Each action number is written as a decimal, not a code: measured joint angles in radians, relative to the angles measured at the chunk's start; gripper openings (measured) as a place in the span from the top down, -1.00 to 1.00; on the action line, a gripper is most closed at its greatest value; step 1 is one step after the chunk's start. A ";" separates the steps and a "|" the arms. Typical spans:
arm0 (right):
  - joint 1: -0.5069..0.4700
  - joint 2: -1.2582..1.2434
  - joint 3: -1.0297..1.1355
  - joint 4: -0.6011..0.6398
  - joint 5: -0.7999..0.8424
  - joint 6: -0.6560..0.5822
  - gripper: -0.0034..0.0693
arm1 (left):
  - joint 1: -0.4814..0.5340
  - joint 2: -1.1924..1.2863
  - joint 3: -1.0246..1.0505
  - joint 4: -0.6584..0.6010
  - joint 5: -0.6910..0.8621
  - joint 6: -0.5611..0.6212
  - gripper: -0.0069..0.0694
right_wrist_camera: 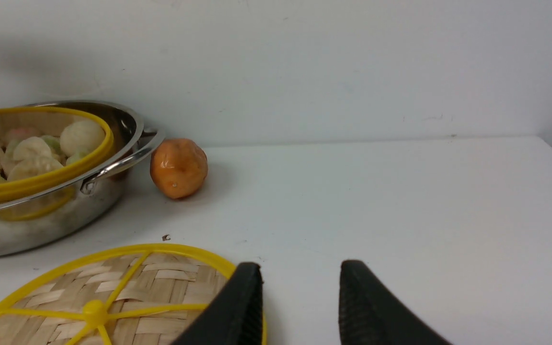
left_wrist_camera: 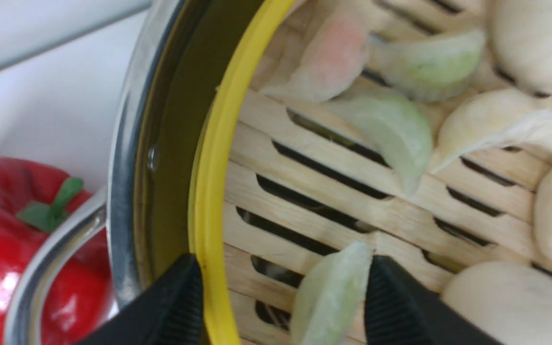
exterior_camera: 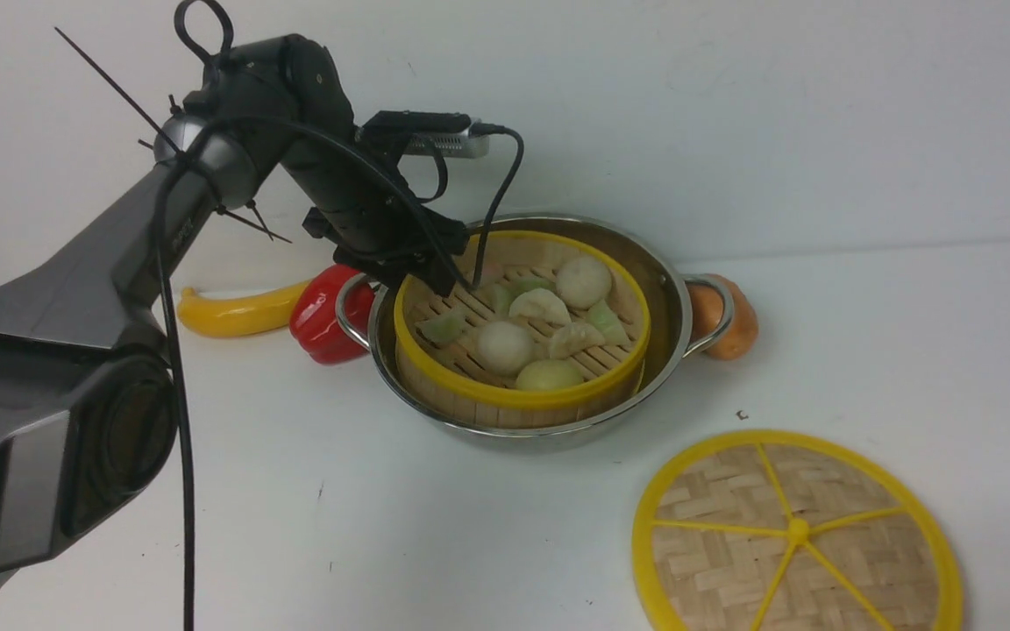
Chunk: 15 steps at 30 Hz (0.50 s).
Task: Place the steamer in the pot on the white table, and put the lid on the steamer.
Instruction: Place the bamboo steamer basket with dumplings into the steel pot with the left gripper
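Observation:
The steamer (exterior_camera: 522, 399), holding pale dumplings and buns, sits inside the steel pot (exterior_camera: 663, 289) on the white table (exterior_camera: 908, 350). My left gripper (exterior_camera: 448, 285) is open at the steamer's far-left rim. In the left wrist view the gripper (left_wrist_camera: 283, 273) straddles the yellow rim (left_wrist_camera: 209, 191): one finger is between rim and pot wall (left_wrist_camera: 127, 143), the other is inside by a green dumpling. The lid (exterior_camera: 794, 530) lies flat at the front right. My right gripper (right_wrist_camera: 300, 273) is open and empty, held well above the table; it is out of the front view.
A red pepper (exterior_camera: 321, 320) and a yellow banana (exterior_camera: 233, 315) lie left of the pot by its handle. An orange fruit (exterior_camera: 733, 324) sits against the right handle. A white wall stands close behind the pot.

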 joint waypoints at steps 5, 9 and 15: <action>0.000 0.000 0.000 0.000 0.000 0.000 0.23 | 0.001 0.000 -0.001 -0.010 -0.001 0.000 -0.28; 0.000 0.000 0.000 0.000 0.000 0.000 0.23 | 0.001 0.000 -0.001 -0.007 -0.001 0.000 -0.28; 0.000 0.000 0.000 0.000 0.000 0.000 0.23 | 0.001 0.003 -0.001 -0.005 -0.002 0.000 -0.28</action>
